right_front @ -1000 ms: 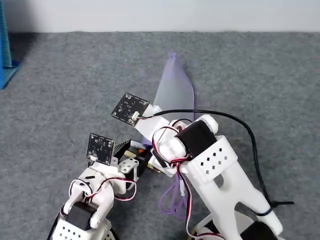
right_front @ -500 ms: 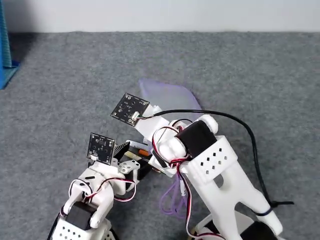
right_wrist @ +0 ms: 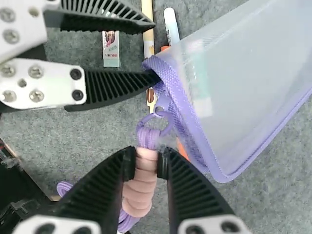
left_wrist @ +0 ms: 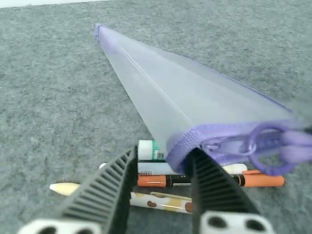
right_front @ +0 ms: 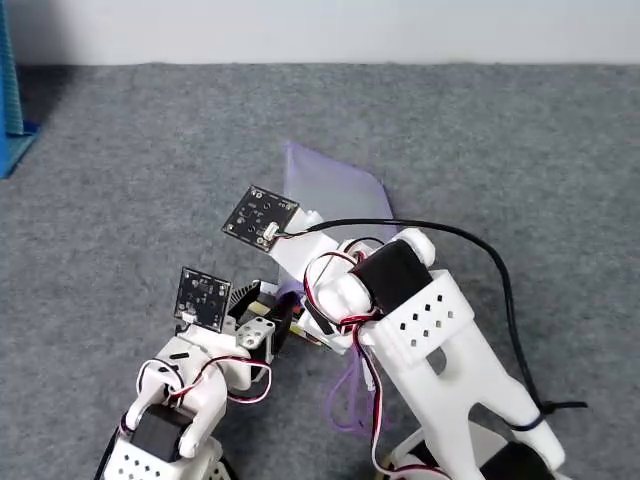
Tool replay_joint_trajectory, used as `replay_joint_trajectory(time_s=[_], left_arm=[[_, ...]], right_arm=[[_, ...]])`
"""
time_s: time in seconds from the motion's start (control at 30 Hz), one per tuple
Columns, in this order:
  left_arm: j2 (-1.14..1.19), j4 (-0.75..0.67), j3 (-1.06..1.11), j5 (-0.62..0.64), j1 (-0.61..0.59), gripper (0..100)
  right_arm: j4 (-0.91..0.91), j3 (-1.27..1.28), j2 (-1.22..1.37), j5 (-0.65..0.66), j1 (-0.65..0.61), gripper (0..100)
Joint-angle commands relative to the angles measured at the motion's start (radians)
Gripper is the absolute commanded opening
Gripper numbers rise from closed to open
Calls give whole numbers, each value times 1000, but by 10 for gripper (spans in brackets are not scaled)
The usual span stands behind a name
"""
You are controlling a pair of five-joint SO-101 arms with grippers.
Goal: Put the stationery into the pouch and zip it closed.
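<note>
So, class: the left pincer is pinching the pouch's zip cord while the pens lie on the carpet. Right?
Not the left: the right pincer is pinching the pouch's zip cord, as the right wrist view shows. The pens do lie on the carpet.

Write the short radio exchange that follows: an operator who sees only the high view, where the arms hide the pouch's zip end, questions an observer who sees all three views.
Operator: Is either gripper holding the zip?
Observer: Yes. The right gripper is shut on the cord tied to the zip slider.
Operator: Are the pens inside the pouch?
Observer: No. The pens lie on the grey carpet, under the zip end of the pouch.
</note>
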Motion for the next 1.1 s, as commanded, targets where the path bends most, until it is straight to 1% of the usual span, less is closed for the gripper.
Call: replay_joint_trajectory(time_s=[0.0,0.1,0.17,0.23,0.4,0.53,0.7,0.87,0.93,1.07], left_arm=[[0,-6,-30,-18,-2,145],[0,-3,-30,-18,-2,135],[0,-5,-30,-18,-2,87],[0,-6,-31,-18,-2,14],[0,-5,-33,-12,-12,12],[0,-5,-35,28,-40,12],[0,0,-35,38,-66,12],[0,2,-31,38,-66,11],[0,2,-30,34,-61,11],[0,-5,-28,34,-57,15]], right_arm=[[41,8,-47,-6,-8,9],[41,58,-47,-5,-19,9],[41,81,-48,-5,-19,9],[41,87,-53,-5,-16,9],[41,94,-171,-5,47,8],[41,143,-306,0,139,8],[41,252,-452,92,297,8],[41,282,-576,161,444,8],[41,282,-616,180,472,8],[41,284,-657,180,473,8]])
